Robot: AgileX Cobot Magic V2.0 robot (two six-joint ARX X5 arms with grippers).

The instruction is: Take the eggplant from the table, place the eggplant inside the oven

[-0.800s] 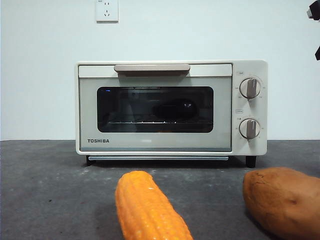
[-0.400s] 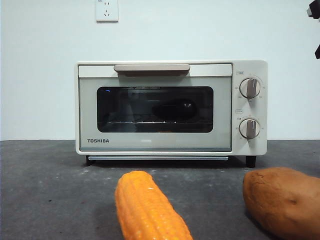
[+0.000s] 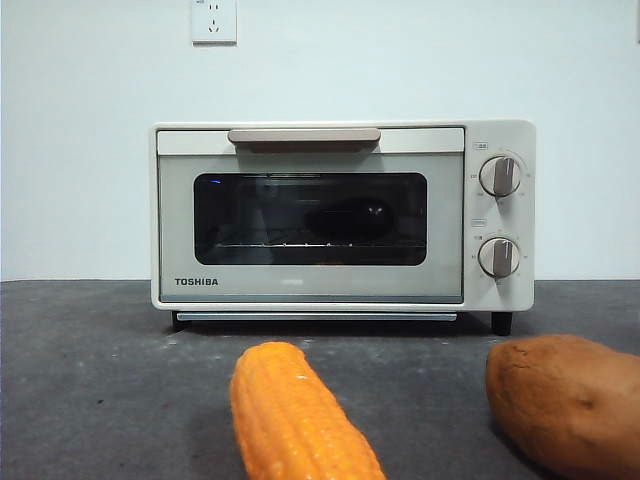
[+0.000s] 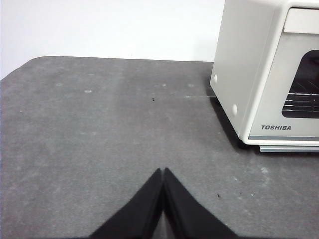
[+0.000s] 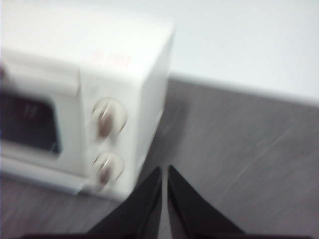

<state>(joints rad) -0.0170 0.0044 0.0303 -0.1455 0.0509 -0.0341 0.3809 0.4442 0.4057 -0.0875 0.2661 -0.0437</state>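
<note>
Grey table (image 3: 100, 380): eggplant (image 3: 345, 218) inside shut oven (image 3: 340, 215). Left gripper (image 4: 163, 172) and right gripper (image 5: 164, 170) pressed together, empty, flanking oven. Corn (image 3: 295, 415), sweet potato (image 3: 565, 400) near.

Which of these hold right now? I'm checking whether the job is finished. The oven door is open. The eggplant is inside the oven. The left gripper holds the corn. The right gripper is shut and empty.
1. The oven door is open. False: it is closed.
2. The eggplant is inside the oven. True.
3. The left gripper holds the corn. False: it is shut and empty; the corn lies on the table.
4. The right gripper is shut and empty. True.
</note>
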